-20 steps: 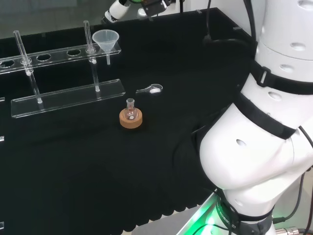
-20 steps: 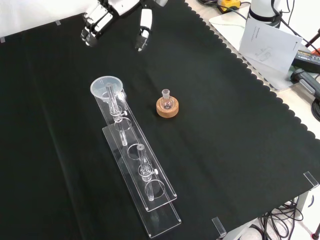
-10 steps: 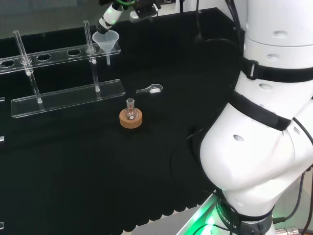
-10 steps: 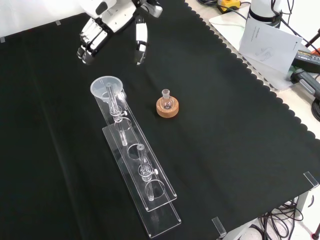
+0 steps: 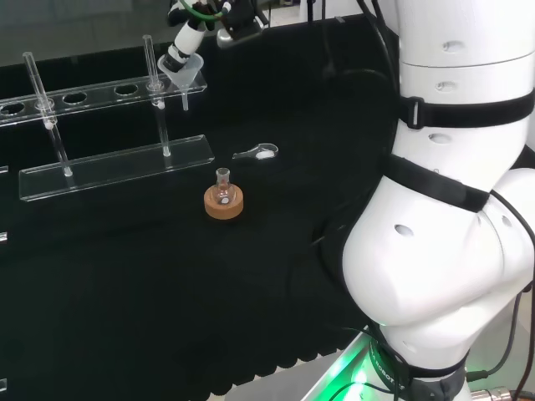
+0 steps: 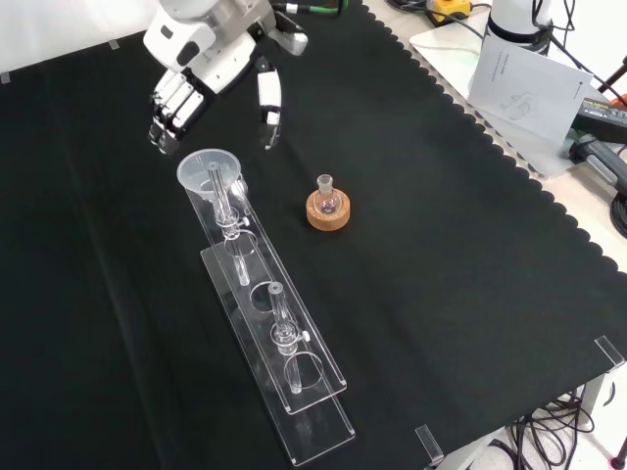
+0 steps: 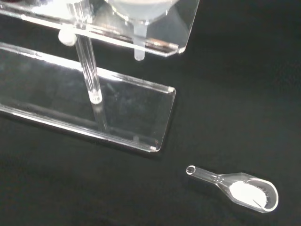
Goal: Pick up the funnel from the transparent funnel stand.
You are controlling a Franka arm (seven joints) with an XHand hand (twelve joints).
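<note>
The clear funnel [image 6: 207, 169] sits in the end hole of the transparent stand [image 6: 294, 364], its stem hanging below the upper shelf [image 5: 84, 96]. In the head view the funnel [image 5: 183, 70] is at the stand's right end, with the hand [image 5: 185, 40] just above and behind it. In the front view the hand [image 6: 209, 61] hovers a little beyond the funnel, open, with fingers [image 6: 167, 119] and thumb [image 6: 266, 110] spread apart and nothing between them. The wrist view has the funnel's cone and stem [image 7: 138, 46] over the stand's base [image 7: 117, 110].
A small round flask on a cork ring [image 6: 327, 211] [image 5: 223, 204] stands near the stand. A clear scoop with white powder [image 5: 258, 152] [image 7: 244, 190] lies on the cloth beside the base. Paper and cables [image 6: 524, 78] lie past the cloth's scalloped edge.
The hand has come down and closer to the funnel, from the cloth's far edge to just beyond the funnel's rim. Fingers stay spread. Nothing on the cloth has moved.
</note>
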